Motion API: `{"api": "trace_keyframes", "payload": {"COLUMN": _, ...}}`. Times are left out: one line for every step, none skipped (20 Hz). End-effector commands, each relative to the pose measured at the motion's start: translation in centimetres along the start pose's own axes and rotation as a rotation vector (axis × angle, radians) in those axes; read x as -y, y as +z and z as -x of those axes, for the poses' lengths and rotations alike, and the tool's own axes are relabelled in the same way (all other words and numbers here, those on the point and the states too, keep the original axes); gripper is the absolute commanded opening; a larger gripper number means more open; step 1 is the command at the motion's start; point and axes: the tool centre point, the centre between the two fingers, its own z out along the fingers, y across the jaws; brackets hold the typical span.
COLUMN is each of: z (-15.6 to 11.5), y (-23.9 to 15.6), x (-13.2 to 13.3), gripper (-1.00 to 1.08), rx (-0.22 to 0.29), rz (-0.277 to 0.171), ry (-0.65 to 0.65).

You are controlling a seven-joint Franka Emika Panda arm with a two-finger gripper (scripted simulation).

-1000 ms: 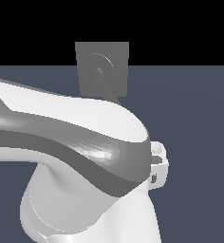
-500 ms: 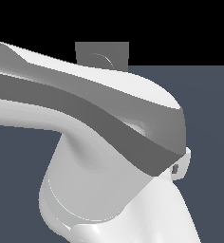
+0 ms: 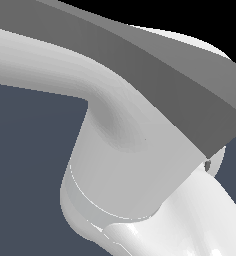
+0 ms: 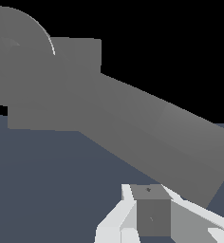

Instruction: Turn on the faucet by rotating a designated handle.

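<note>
Exterior view almost wholly filled by the white and grey robot arm (image 3: 140, 125), faucet hidden behind it there. In the wrist view, grey faucet (image 4: 52, 80) seen close up above the dark bench (image 4: 42, 180), its bench edge or corner not readable; round hub (image 4: 14, 57) in front of the square plate, long handle (image 4: 156, 137) slanting off from the hub. End effector (image 4: 149, 216) showing just beside the handle's free end, touching or not unclear; finger spread not readable, can't tell wide or narrow.
</note>
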Motion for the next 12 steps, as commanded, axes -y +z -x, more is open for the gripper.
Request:
{"api": "trace_keyframes", "payload": {"z": -1.7, "y": 0.6, "x": -0.8, "gripper": -1.00, "rx": -0.030, "rz": 0.002, "ry": 0.000}}
{"api": "trace_keyframes", "payload": {"z": -2.0, "y": 0.7, "x": -1.1, "gripper": -1.00, "rx": -0.031, "rz": 0.002, "ry": 0.000}}
{"api": "trace_keyframes", "payload": {"z": -2.3, "y": 0.7, "x": -1.4, "gripper": -1.00, "rx": -0.032, "rz": 0.002, "ry": 0.000}}
{"api": "trace_keyframes", "payload": {"z": -2.5, "y": 0.7, "x": -1.6, "gripper": -1.00, "rx": -0.033, "rz": 0.002, "ry": 0.000}}
{"api": "trace_keyframes", "payload": {"z": -2.8, "y": 0.7, "x": -1.9, "gripper": -1.00, "rx": -0.034, "rz": 0.002, "ry": 0.000}}
{"api": "trace_keyframes", "payload": {"z": -3.1, "y": 0.7, "x": -2.2, "gripper": -1.00, "rx": -0.035, "rz": 0.003, "ry": 0.000}}
{"api": "trace_keyframes", "payload": {"z": -3.3, "y": 0.7, "x": -2.4, "gripper": -1.00, "rx": -0.035, "rz": 0.003, "ry": -0.001}}
{"api": "trace_keyframes", "payload": {"z": -3.3, "y": 0.7, "x": -2.4, "gripper": -1.00, "rx": -0.035, "rz": 0.003, "ry": -0.001}}
{"api": "trace_keyframes", "payload": {"z": -2.1, "y": 0.0, "x": -1.9, "gripper": -1.00, "rx": -0.013, "rz": 0.006, "ry": 0.021}}
{"api": "trace_keyframes", "payload": {"z": -2.5, "y": 0.0, "x": -2.0, "gripper": -1.00, "rx": -0.014, "rz": 0.006, "ry": 0.020}}
{"api": "trace_keyframes", "payload": {"z": -2.9, "y": 0.0, "x": -2.0, "gripper": -1.00, "rx": -0.014, "rz": 0.006, "ry": 0.020}}
{"api": "trace_keyframes", "payload": {"z": -3.2, "y": 0.0, "x": -2.1, "gripper": -1.00, "rx": -0.015, "rz": 0.006, "ry": 0.020}}
